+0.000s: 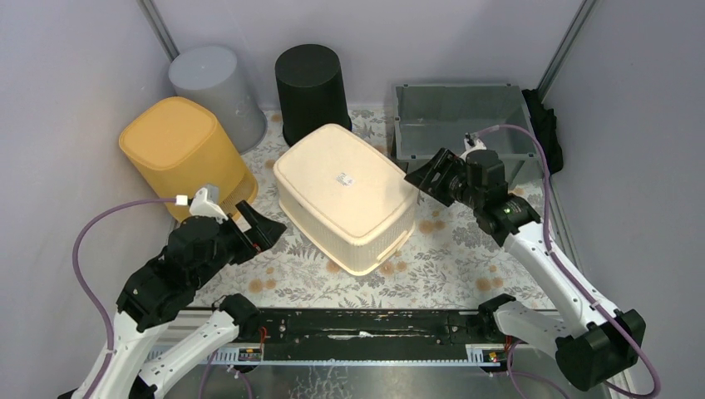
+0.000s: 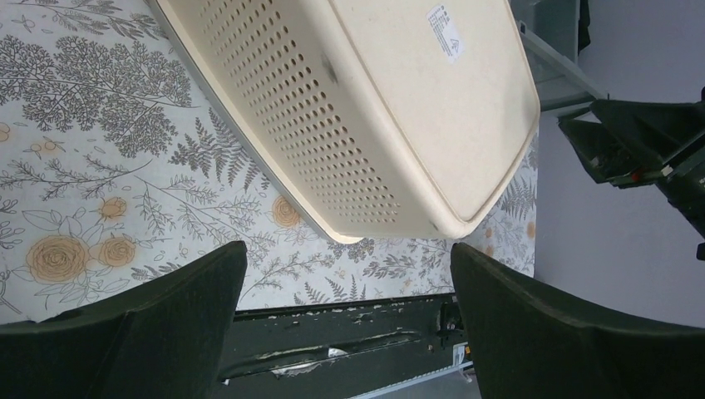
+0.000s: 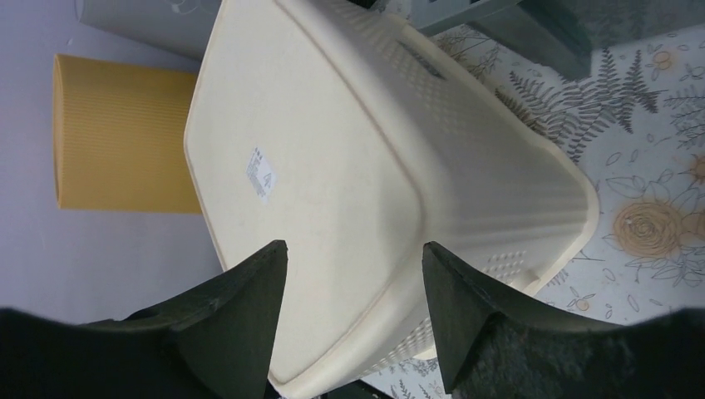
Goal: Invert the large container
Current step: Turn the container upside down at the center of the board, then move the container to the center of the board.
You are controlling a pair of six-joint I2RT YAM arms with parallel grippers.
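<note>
The large container [image 1: 345, 195] is a cream perforated basket. It rests bottom up on the floral table cover, a white sticker on its flat base. It also shows in the left wrist view [image 2: 374, 108] and the right wrist view [image 3: 332, 166]. My left gripper [image 1: 264, 226] [image 2: 349, 249] stands open just left of the container, apart from it, with nothing between its fingers. My right gripper [image 1: 424, 176] [image 3: 355, 245] hovers open at the container's upper right edge, its fingertips on either side of a base corner without closing on it.
Along the back stand an upturned yellow bin [image 1: 183, 154], a grey bucket [image 1: 216, 87], a black bin [image 1: 312, 83] and an open grey crate [image 1: 461, 120]. A black rail [image 1: 357, 324] runs along the near table edge. Walls close in left and right.
</note>
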